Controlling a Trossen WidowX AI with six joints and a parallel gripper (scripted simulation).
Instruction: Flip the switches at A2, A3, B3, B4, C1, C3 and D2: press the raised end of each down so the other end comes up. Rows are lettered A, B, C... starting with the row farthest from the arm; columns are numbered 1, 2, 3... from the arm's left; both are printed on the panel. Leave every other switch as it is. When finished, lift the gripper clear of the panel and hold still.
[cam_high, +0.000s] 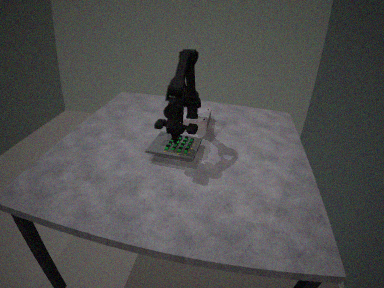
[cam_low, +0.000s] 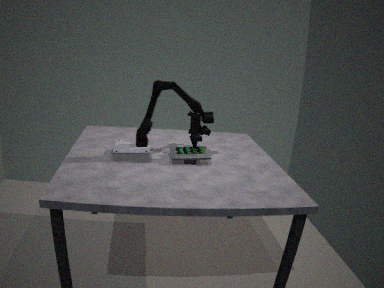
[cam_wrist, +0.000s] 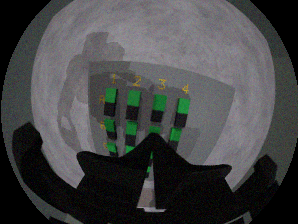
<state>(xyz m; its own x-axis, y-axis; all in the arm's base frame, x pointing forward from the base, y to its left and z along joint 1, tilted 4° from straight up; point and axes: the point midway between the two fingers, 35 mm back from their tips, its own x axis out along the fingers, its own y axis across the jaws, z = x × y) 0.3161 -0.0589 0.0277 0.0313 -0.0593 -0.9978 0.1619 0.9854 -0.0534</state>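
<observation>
1. The table (cam_low: 150, 190) was the largest item: a mottled grey top on dark legs, set against plain walls.
2. The arm (cam_low: 165, 97) rose from a pale base block (cam_low: 131, 152) on the table top, bent at an elbow and reached down over the panel.
3. The panel (cam_high: 159, 146), a flat grey plate, lay on the table just beside the base block, near the middle of the top. The arm's shadow fell across the table next to it.
4. The gripper (cam_low: 194, 142) pointed straight down over the panel. In the exterior view its tip stood very close to the switches; whether it touched one could not be told.
5. The jaws were together, with nothing between them. In the wrist view the two fingers met in a dark wedge over the lower rows of the grid.
6. The switches (cam_wrist: 148, 112) were green rockers with black ends, set in four columns. Column numbers were printed in yellow above the top row.
7. The near rows were hidden behind the fingers in the wrist view. Which end of each rocker was raised could not be told.
</observation>
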